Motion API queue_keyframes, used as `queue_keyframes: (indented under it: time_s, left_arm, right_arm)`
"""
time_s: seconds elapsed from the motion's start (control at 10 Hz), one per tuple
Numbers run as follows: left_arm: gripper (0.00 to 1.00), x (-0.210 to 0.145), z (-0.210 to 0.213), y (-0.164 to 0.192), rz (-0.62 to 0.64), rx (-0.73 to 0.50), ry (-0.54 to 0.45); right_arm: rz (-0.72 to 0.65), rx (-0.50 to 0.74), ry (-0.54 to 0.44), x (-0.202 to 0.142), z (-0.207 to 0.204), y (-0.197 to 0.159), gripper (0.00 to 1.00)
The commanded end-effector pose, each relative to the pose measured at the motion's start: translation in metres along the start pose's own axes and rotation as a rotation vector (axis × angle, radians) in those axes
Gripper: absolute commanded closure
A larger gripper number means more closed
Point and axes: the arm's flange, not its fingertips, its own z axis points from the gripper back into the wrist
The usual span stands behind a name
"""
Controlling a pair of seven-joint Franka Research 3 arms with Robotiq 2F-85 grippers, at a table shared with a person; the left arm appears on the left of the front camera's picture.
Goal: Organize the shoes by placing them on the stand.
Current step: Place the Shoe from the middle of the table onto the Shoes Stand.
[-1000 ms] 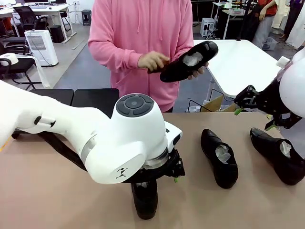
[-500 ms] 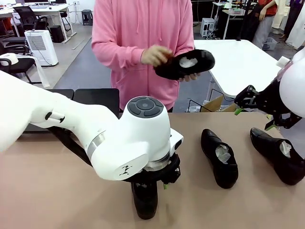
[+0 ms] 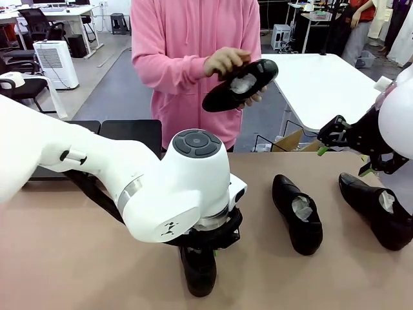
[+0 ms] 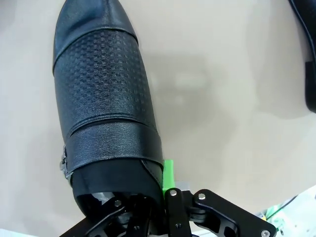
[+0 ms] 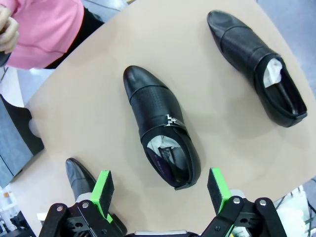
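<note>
Near edge of the table (image 3: 58,258): left gripper (image 4: 150,190) pinches the side rim of a shoe's opening — clamped tight. Toward the table's right side, right gripper (image 5: 159,185) hangs spread wide over a second shoe (image 5: 158,128), with a third shoe (image 5: 256,64) beside it. Beyond the table's far edge — a person (image 3: 187,51) holds the fourth shoe (image 3: 240,85), one hand (image 3: 226,62) on top.

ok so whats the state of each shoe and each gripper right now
near shoe: on the table, gripped at the side rim of its opening
middle shoe: flat on the table, paper inside, free
right shoe: flat on the table, paper inside, free
fourth shoe: tilted in the person's hands, off the table
left gripper: shut on near shoe
right gripper: open, empty, above middle shoe
</note>
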Motion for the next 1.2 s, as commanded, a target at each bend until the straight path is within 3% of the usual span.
queue_keyframes:
  time_s: [0.0,0.1,0.3,0.6,0.8,0.9,1.1]
  left_arm:
    - [1.00,0.001,0.003,0.000,-0.013,-0.004,0.008]
    - [1.00,-0.002,0.016,0.002,-0.031,-0.033,0.034]
    - [1.00,-0.009,0.084,0.018,-0.117,-0.119,-0.011]
    - [1.00,0.008,0.153,0.082,-0.190,-0.041,-0.228]
    - [1.00,0.041,0.158,0.138,-0.206,0.038,-0.298]
    - [1.00,0.060,0.155,0.161,-0.230,0.109,-0.401]
    - [1.00,0.106,0.150,0.193,-0.348,0.175,-0.496]
  right_arm:
    - [0.000,0.021,-0.001,0.002,-0.001,0.000,0.00]
    - [0.000,0.021,-0.001,0.002,-0.001,0.000,0.00]
    - [0.000,0.021,-0.001,0.002,-0.001,0.000,0.00]
    - [0.000,0.021,-0.001,0.002,-0.001,0.000,0.00]
    - [0.000,0.021,-0.001,0.002,-0.001,0.000,0.00]
    - [0.000,0.021,-0.001,0.002,-0.001,0.000,0.00]
    - [0.000,0.021,-0.001,0.002,-0.001,0.000,0.00]
